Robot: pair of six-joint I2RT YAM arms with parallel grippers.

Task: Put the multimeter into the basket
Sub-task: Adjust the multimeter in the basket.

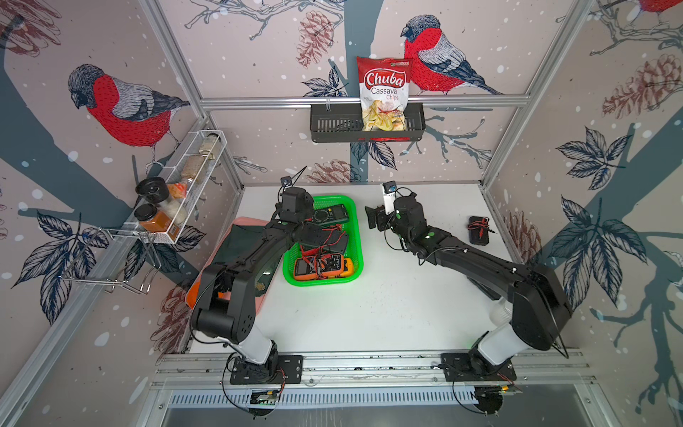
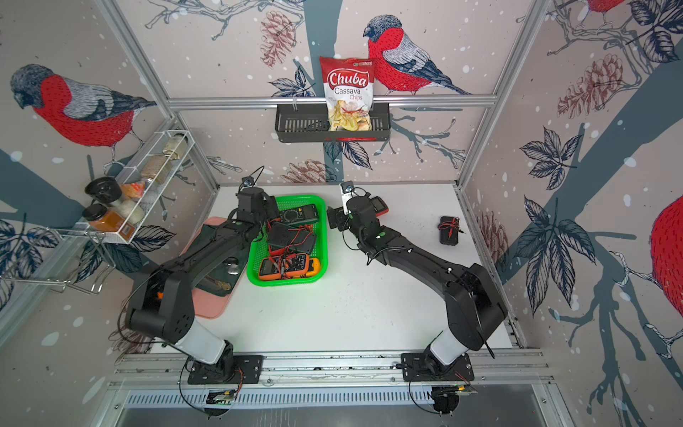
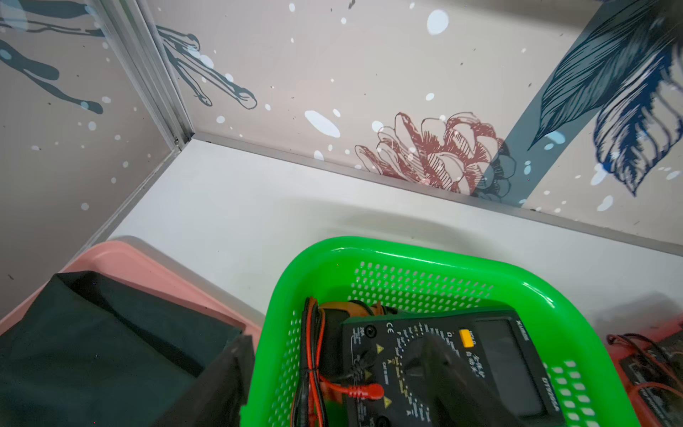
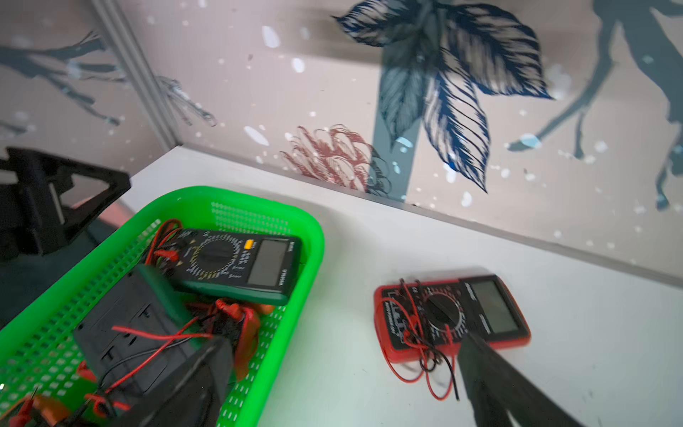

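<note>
A red multimeter with tangled red and black leads lies on the white table just right of the green basket. It peeks out behind the right wrist in a top view. My right gripper hangs open over the gap between the basket and this meter, one finger above each. The basket holds a dark green multimeter, a black one lying face down and an orange one. My left gripper stands open over the basket's far left corner, one finger outside the wall, one over the green meter.
A black multimeter with red leads lies near the table's right edge. A pink tray with a dark cloth sits under the left arm. On the walls hang a black shelf basket with a chips bag and a white wire rack with jars.
</note>
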